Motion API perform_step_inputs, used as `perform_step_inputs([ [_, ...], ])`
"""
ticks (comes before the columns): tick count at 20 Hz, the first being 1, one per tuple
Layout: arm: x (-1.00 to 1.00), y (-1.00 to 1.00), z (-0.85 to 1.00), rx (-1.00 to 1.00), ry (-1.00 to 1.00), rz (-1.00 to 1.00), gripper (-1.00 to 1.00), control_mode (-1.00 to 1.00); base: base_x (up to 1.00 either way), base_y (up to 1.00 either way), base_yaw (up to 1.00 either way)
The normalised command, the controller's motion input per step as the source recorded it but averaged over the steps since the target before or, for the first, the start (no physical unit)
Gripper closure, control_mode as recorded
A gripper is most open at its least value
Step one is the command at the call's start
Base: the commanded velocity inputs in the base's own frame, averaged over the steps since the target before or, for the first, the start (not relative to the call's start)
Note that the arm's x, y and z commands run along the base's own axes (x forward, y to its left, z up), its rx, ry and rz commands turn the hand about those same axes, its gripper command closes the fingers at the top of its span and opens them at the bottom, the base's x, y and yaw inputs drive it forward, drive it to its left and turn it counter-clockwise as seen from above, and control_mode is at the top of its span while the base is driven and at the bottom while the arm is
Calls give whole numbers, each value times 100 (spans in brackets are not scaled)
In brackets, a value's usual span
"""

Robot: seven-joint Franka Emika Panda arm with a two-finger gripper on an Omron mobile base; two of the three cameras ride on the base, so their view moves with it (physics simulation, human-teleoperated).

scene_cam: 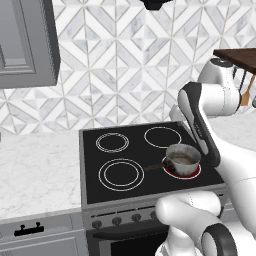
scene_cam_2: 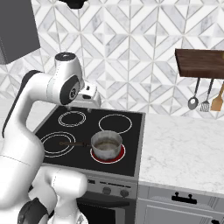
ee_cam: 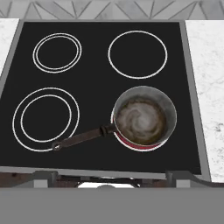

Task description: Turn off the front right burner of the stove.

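Stove (ee_cam: 94,87): black glass top with four white-ringed zones, seen whole in the hand view; grey steel front panel below.
Burner (ee_cam: 139,145): front right zone, glowing red; just a crescent of red shows past the pan's near rim in the hand view, while in both base views a red ring (scene_cam_2: 118,156) peeks out around the pan's base.
Pan (ee_cam: 144,115): small steel saucepan standing upright on the burner and covering most of it; inside looks cloudy brown-white — the contents cannot be told. Its dark handle (ee_cam: 83,138) runs left, the end reaching the ring of the front left zone.
Knobs (scene_cam: 116,220): a row of small dark round ones on the front panel; in the left base view the arm's white elbow covers the right end of the row, and in the right base view two show (scene_cam_2: 106,190) while the arm hides those further left.
Gripper (scene_cam_2: 93,104): high up over the front edge of the stove, well clear of pan and knobs; fingers hard to make out against the wall — it stands wide apart with nothing between.
Utensils (scene_cam_2: 205,105): hanging under a wooden shelf (scene_cam_2: 199,62) to the right, partly cut off at the frame edge.
Counter (scene_cam_2: 183,148): marble, either side of the stove.
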Motion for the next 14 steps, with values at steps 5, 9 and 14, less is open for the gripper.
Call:
perform_step_inputs([
  [5, -2, -15, 0, 0, -1, 0, -100, -100, 0, 0, 0],
  [9, 0, 0, 0, 0, 0, 0, -100, -100, 0, 0, 0],
  [14, 0, 0, 0, 0, 0, 0, -100, -100, 0, 0, 0],
])
